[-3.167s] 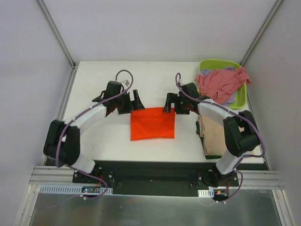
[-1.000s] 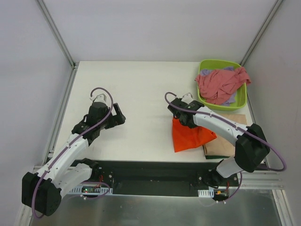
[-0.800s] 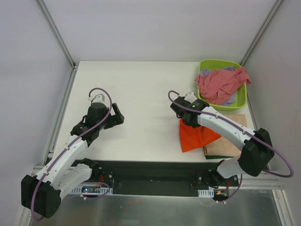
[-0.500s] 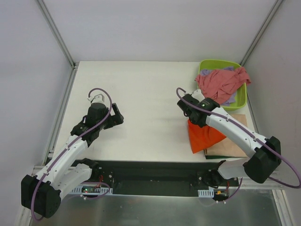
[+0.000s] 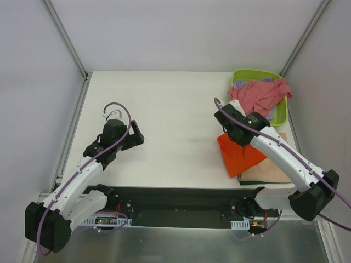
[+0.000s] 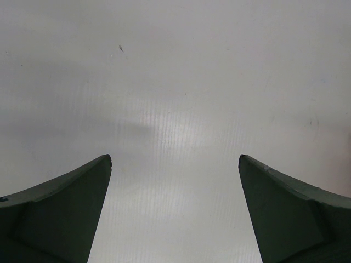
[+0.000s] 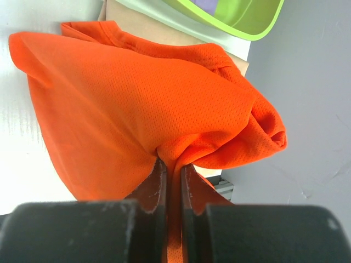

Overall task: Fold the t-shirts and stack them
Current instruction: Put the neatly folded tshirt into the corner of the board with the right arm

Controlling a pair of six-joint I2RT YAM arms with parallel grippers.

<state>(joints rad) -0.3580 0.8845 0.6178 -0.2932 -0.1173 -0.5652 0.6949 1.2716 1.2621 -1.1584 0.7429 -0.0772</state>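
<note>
A wide white desk (image 5: pixel 164 98) seen from above, with my two arms bolted at its near edge.

The right arm reaches forward from its base at the lower right, elbow swung out to the right, wrist over the right side of the desk. The left arm lies folded low over the left half, well apart from any cloth.

At the far right corner sits a lime-green plastic tub (image 5: pixel 239 73) with a crumpled dusty-pink cloth t-shirt (image 5: pixel 258 96) spilling over its rim. Just nearer than the tub lies a flat folded tan t-shirt (image 5: pixel 271 172), with a dark green edge (image 5: pixel 249 182) showing beneath it.

A bright orange mesh t-shirt (image 5: pixel 241 156) hangs bunched from the right claw (image 7: pixel 173 175), partly over bare desk and partly overlapping the left edge of the tan shirt. The wrist view shows that claw pressed tight on a gathered pinch of orange cloth. The left claw (image 6: pixel 175 164) is spread wide over bare desk, holding nothing.

I judge this to be the stacking step for the orange shirt. The next move calls for bringing it squarely over the tan shirt, lowering it, and letting go without dragging the folds loose; it looks rumpled, so it may need flattening.
</note>
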